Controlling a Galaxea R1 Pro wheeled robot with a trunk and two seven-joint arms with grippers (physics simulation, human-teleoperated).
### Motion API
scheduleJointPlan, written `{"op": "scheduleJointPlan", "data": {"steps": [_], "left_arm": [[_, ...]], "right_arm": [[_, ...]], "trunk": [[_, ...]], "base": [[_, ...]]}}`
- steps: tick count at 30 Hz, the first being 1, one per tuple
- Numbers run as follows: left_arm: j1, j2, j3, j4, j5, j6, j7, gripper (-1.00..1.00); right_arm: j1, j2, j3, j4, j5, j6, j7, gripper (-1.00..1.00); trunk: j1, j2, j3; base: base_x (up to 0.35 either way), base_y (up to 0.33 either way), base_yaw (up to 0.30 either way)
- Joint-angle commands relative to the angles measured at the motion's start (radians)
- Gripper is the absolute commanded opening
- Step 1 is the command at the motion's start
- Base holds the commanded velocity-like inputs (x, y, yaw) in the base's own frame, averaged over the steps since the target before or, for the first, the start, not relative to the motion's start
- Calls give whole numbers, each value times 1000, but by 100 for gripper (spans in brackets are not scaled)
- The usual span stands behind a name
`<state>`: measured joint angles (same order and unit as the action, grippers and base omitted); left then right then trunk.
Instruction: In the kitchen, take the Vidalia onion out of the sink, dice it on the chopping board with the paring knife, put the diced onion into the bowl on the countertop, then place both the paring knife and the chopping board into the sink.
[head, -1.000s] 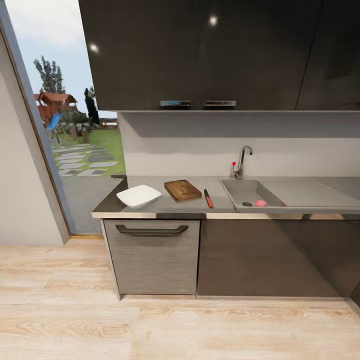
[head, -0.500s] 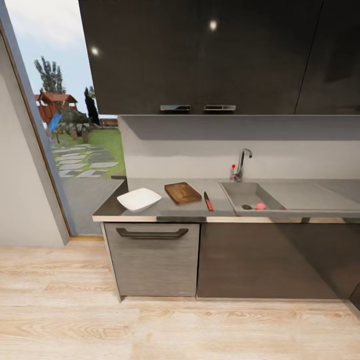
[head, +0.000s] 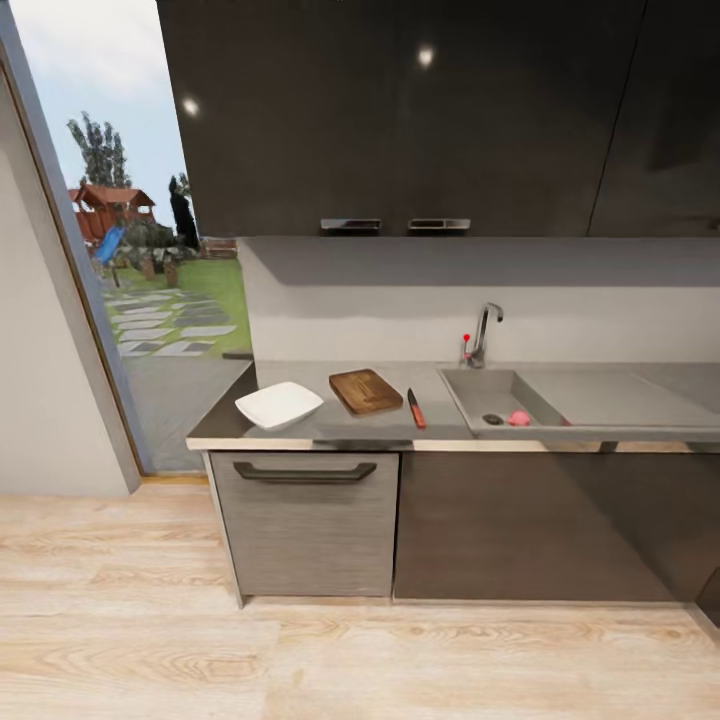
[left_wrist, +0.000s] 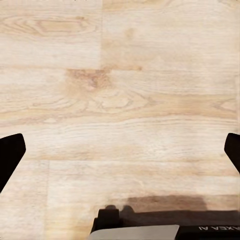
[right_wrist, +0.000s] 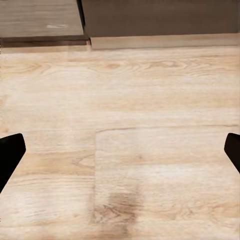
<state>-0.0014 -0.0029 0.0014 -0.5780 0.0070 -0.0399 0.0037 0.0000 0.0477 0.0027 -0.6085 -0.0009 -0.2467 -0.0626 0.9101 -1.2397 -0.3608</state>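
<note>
Kitchen ahead of me: the grey countertop (head: 330, 425) runs under dark wall cabinets (head: 400, 110), with a glass door (head: 130, 250) to its left. Pale wood floor (head: 350, 650) lies broad and bare between me and the cabinet fronts. On the worktop I see the white bowl (head: 279, 405), then the chopping board (head: 366, 390), then the paring knife (head: 416, 408) just beside the board, near the sink (head: 480, 385). Inside the basin a small pinkish lump, the Vidalia onion (head: 518, 418), sits beside the drain, its lower part cut off by the front rim. The drainboard runs out of frame. My left gripper (left_wrist: 120, 155) and right gripper (right_wrist: 120, 155) both hang over floorboards, fingertips spread wide at the frame edges, holding nothing.
</note>
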Motion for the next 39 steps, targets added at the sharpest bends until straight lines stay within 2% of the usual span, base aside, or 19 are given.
{"op": "scheduleJointPlan", "data": {"steps": [1, 39], "left_arm": [[0, 0, 0, 0, 1, -2, 1, 100], [0, 0, 0, 1, 1, -2, 1, 100]], "right_arm": [[0, 0, 0, -1, 0, -2, -3, 100], [0, 1, 3, -1, 1, -2, -2, 100]], "trunk": [[-4, 7, 2], [-150, 273, 121]], "base": [[0, 0, 0], [0, 0, 0]]}}
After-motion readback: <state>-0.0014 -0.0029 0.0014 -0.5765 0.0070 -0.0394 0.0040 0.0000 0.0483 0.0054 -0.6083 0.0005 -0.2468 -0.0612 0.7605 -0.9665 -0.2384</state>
